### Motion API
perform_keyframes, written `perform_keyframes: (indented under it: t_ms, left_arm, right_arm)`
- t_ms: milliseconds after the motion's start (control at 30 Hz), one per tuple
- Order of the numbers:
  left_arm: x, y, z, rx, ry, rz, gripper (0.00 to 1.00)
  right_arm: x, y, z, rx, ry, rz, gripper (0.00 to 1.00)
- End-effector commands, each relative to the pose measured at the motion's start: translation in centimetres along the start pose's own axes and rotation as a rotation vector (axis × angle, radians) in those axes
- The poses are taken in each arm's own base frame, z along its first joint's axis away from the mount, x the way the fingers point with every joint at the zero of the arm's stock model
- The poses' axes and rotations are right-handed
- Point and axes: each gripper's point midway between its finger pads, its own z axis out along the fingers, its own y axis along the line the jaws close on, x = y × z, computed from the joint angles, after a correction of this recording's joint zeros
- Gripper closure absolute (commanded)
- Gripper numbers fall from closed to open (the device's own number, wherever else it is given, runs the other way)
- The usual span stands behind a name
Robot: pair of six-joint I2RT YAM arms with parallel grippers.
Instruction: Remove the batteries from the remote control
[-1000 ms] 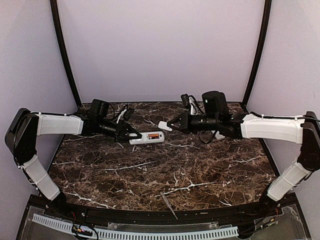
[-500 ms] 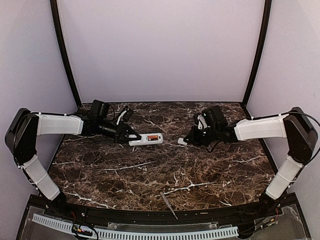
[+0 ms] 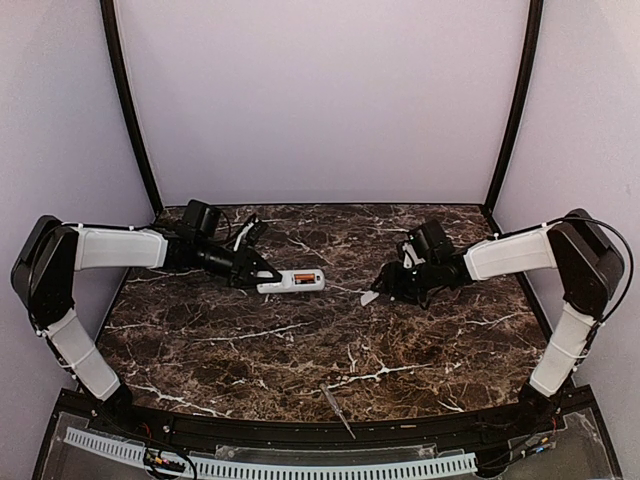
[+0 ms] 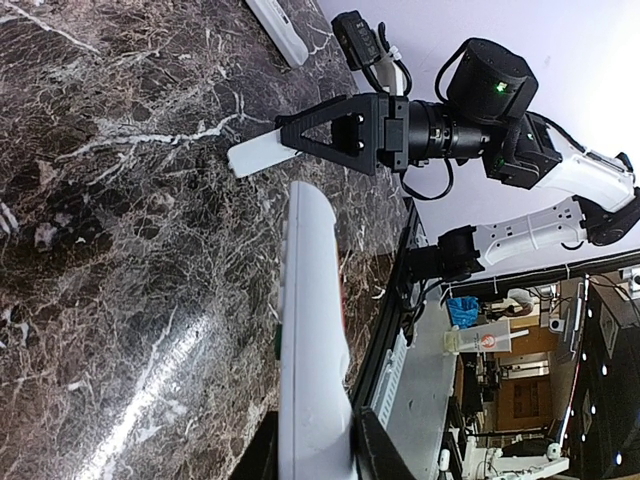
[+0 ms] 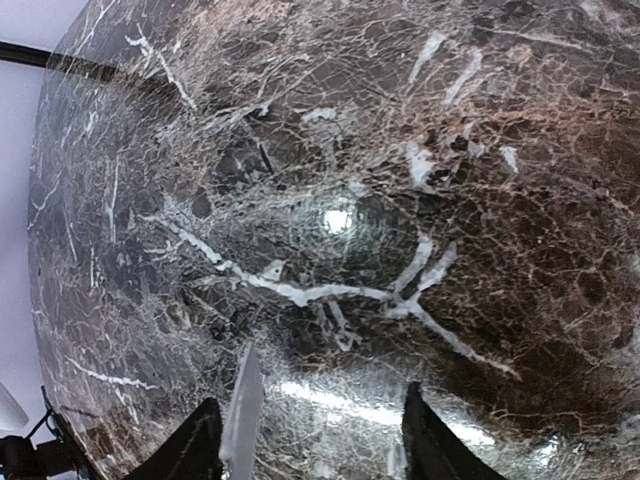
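Laying things out well on the dark marble table (image 3: 300, 360) matters first, since the step in hand looks like parting with the battery cover, which should rest well apart from the remote. The left gripper (image 3: 262, 280) is clamped on one end of the white remote control (image 3: 292, 281), holding it a little left of the table's centre with its open bay facing up; that hold should not slacken. The right gripper (image 3: 384, 290), low over the table to the right, has its jaws apart, and the thin white cover (image 3: 370, 297) leans against one finger. A straight lift would avoid dragging it. An orange battery (image 3: 303, 275) lies in the bay; whether a second sits beside it I cannot tell. Prying at one end seems wisest.
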Motion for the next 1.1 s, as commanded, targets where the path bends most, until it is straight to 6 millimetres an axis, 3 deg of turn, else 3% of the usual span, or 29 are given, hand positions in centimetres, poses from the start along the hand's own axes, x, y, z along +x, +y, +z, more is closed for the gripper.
perform_keyframes:
  t_ms: [0, 133, 400, 600, 800, 1067]
  left_arm:
    - [-0.4, -0.6, -0.1, 0.004, 0.003, 0.028, 1.00]
    - [-0.3, -0.6, 0.1, 0.000, 0.010, 0.030, 1.00]
    - [0.1, -0.6, 0.6, -0.002, 0.030, 0.033, 1.00]
    - [1.6, 0.5, 2.1, -0.020, 0.113, -0.019, 1.00]
    - [3.8, 1.6, 4.2, -0.051, 0.219, -0.040, 1.00]
    - [5.1, 3.0, 5.0, -0.091, 0.279, -0.084, 0.95]
  right_arm:
    - [-0.5, -0.8, -0.7, 0.068, -0.015, -0.034, 0.36]
    - [-0.2, -0.7, -0.9, 0.063, -0.008, -0.044, 0.28]
    - [-0.2, -0.1, -1.5, 0.035, -0.013, -0.066, 0.24]
    - [-0.2, -0.2, -1.5, 0.044, -0.013, -0.087, 0.17]
    - [0.3, -0.2, -0.9, 0.030, 0.009, -0.091, 0.15]
    - [1.8, -1.6, 0.9, 0.134, 0.052, -0.131, 0.11]
